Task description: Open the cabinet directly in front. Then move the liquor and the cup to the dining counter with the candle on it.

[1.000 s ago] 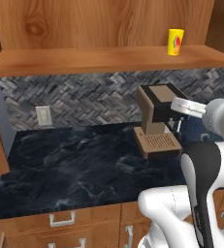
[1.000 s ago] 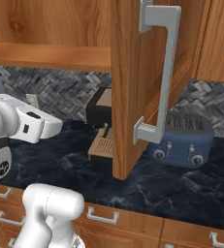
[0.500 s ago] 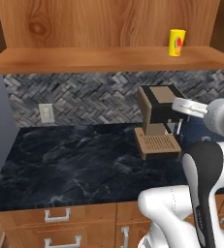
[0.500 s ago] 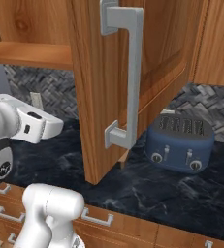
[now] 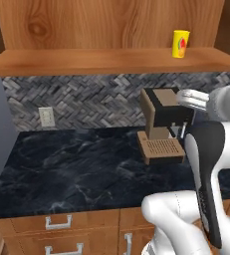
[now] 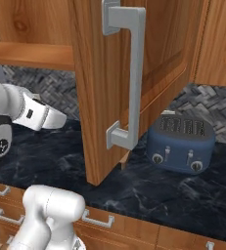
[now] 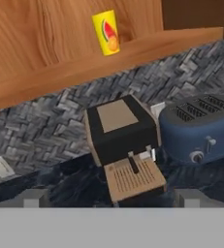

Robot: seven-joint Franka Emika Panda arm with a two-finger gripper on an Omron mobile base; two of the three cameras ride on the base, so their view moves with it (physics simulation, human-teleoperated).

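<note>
Both doors of the cabinet (image 6: 109, 73) are swung open, the gripper (image 7: 111, 201) is spread empty, and the cup (image 5: 180, 44) must be reached next.

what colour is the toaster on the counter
Dark blue toaster, clearest in the right base view.

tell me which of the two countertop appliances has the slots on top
The blue toaster, with four long slots on top and knobs on its front. The black and tan coffee machine beside it has a flat tan top and a drip tray instead.

The cabinet (image 6: 119, 88) door has swung further across the right base view.
</note>
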